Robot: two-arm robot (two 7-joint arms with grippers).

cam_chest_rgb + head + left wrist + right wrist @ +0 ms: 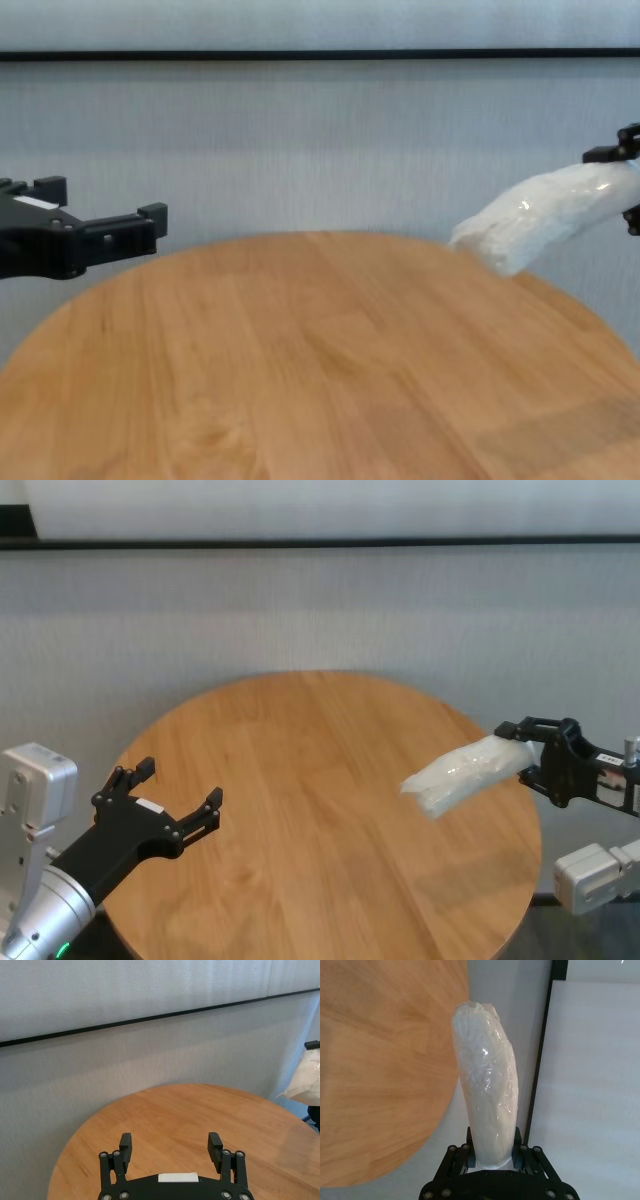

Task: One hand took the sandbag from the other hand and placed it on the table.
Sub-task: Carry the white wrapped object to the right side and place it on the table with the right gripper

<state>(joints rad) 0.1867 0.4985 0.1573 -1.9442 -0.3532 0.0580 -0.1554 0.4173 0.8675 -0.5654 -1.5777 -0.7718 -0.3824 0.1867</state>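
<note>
Pale grey textured wall (320, 610) behind, with a thin black strip (320, 543) running across near its top. In front of it stood the round wooden table (320, 810), light-brown planks, grain visible.

Left gripper (178, 795) was at the table's left edge, raised above the wood, its flat black body with a small white sticker (178, 1177) pointing inward across the tabletop. Jaws were spread wide with nothing between them; in the left wrist view both short squared fingertips (215, 1144) stood well apart over bare wood. In the chest view it hung level, clear of the surface.

Right gripper (535, 755) was at the table's right edge, also raised. Jaws were pinched on one end of the sandbag (465, 773), a white crinkly plastic pouch. The pouch stuck out from the fingers toward the table's middle and tilted slightly downward, its free end over the right part of the tabletop, not touching the wood. The right wrist view showed it (487, 1090) rising straight out from between the black fingers (465, 1152), with the table rim beside it. Chest view had it (545, 222) in the air above the table's far right edge.

The two grippers were well apart, facing each other across the table.
</note>
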